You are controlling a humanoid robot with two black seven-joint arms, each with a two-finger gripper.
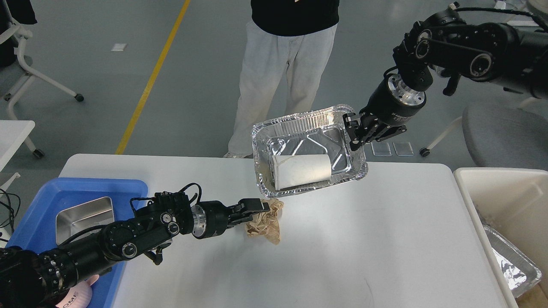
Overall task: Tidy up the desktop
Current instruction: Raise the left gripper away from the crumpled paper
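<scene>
The white desktop [342, 239] carries a crumpled brown paper ball [267, 226] near its middle. My left gripper [257, 210] is open, its fingers reaching over the ball's left and top side. Above the desk's far edge hangs a foil tray [299, 128], tilted toward me, with a white paper cup [302, 171] lying on its side inside. My right gripper [353, 132] is shut on the foil tray's right rim and holds it in the air.
A blue tray [51, 192] with a steel pan [83, 216] sits at the desk's left end. A cream bin [501, 192] at the right holds another foil tray [511, 265]. A person [278, 64] stands behind the desk, beside a grey chair [505, 137].
</scene>
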